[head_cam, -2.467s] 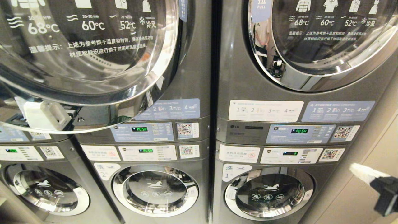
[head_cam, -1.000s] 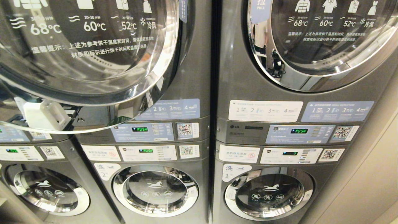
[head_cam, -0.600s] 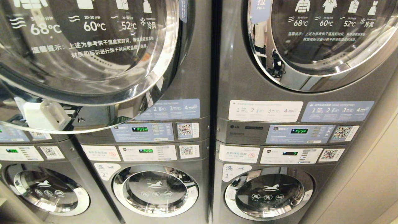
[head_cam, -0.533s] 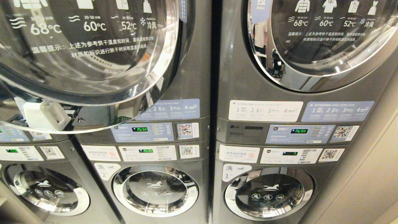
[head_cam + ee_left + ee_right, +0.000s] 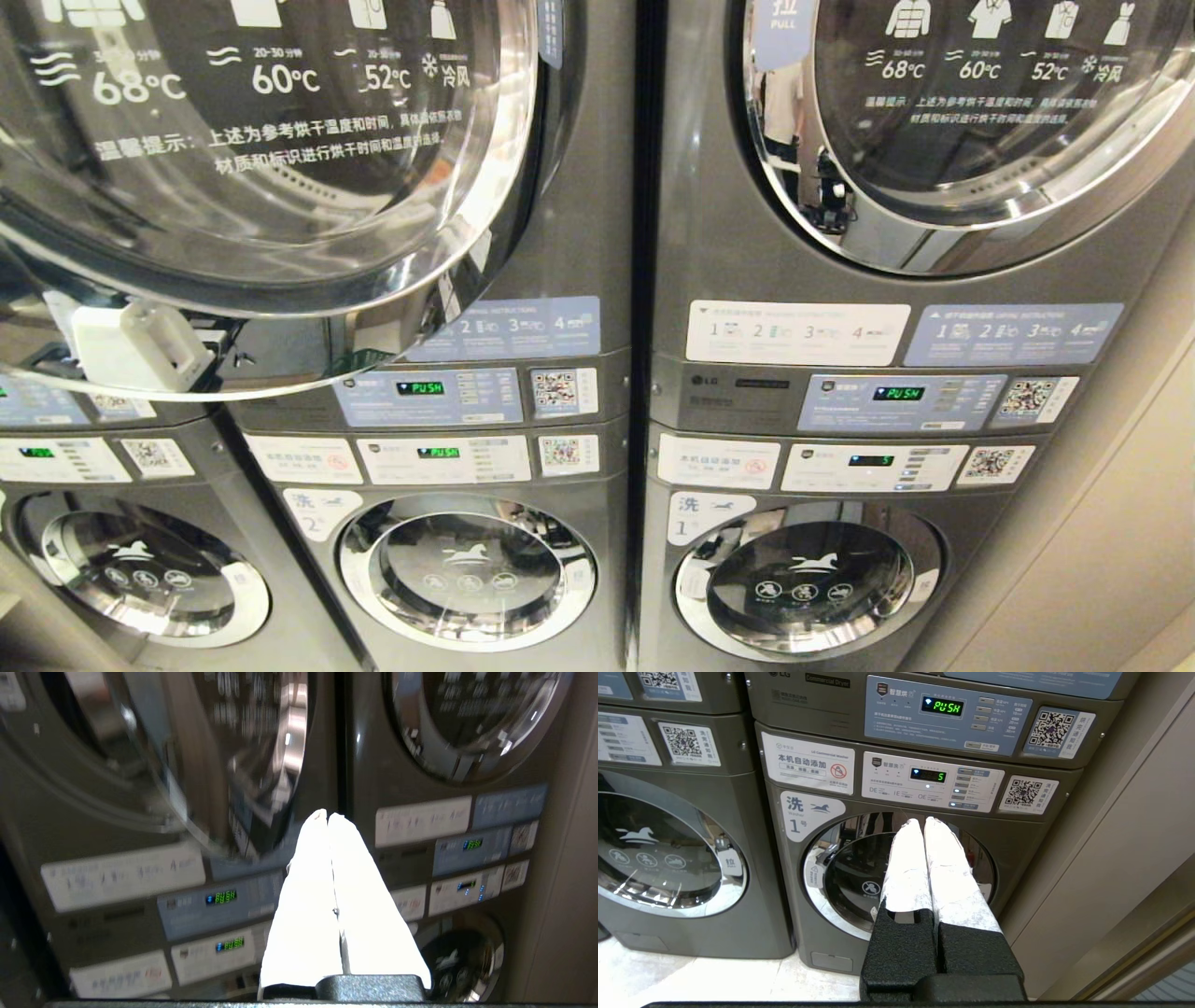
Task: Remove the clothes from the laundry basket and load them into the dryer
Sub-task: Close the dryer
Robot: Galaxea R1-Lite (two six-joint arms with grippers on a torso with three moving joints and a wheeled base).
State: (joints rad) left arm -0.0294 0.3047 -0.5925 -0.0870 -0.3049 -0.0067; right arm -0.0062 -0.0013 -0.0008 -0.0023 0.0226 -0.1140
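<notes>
Clothes: none visible in any view; laundry basket likewise out of sight.
Head view: open dryer door (image 5: 280, 187) swung out at upper left; second dryer door (image 5: 971, 121) at right closed; washers below; no arm visible.
Left wrist view: left gripper (image 5: 328, 817) raised before the control panels, fingers pressed together, empty.
Right wrist view: right gripper (image 5: 924, 822) low, facing washer 1 door (image 5: 896, 877), fingers pressed together, empty.
Step advice: locate basket first; spread fingers before reaching cloth; keep clear of the open door's rim.
</notes>
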